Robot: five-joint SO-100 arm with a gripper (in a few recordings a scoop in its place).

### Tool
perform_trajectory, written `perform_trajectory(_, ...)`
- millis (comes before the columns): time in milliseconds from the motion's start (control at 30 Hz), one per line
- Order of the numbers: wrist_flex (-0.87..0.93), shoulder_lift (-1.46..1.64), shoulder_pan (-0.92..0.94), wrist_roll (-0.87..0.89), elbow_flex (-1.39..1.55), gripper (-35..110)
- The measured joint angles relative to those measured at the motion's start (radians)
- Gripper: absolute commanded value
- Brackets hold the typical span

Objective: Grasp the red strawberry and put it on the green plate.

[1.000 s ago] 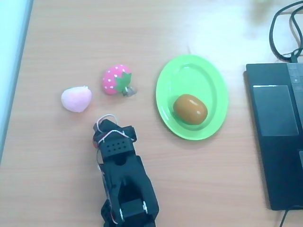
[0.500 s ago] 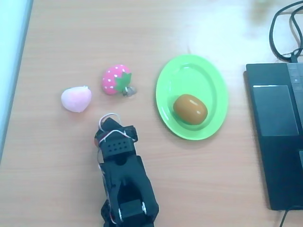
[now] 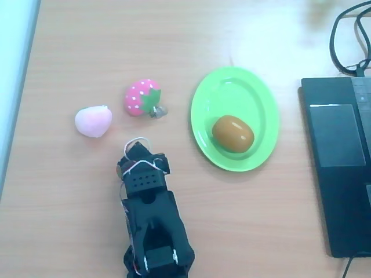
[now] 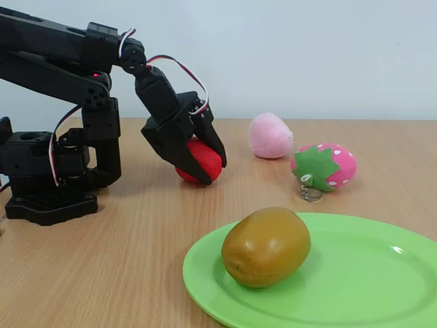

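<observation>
Since the earlier overhead pictures, the black arm's head has been shifted slightly up the picture, toward the pink fruits; everything else has been left where it lay. In the fixed view the end effector (image 4: 205,167) is seen closed around the red strawberry (image 4: 203,161), its dark fingers (image 4: 213,145) pressed against the fruit's sides. The strawberry is held low, at or just above the wooden surface (image 4: 123,253); whether it touches cannot be told. In the overhead view the strawberry is hidden beneath the arm, and the end effector (image 3: 134,152) is found just below the pale pink peach-like toy (image 3: 93,121) and the pink strawberry with white dots (image 3: 142,97), apart from both. The green plate (image 3: 255,92) is placed to the right of the arm in that view, well apart from it, and a brown kiwi-like fruit (image 3: 232,133) is carried on it. A dark laptop (image 3: 339,162) is seen at the right edge.
</observation>
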Motion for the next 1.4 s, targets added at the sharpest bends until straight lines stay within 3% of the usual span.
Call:
perform_trajectory(467,-0.020,0.006,0.000,0.000,0.011,-7)
perform_trajectory(800,-0.015,0.005,-0.008,0.008,0.014,-8)
perform_trajectory(1100,-0.017,-0.005,0.003,0.018,0.014,11)
perform_trajectory(1400,-0.017,-0.005,0.003,0.018,0.015,12)
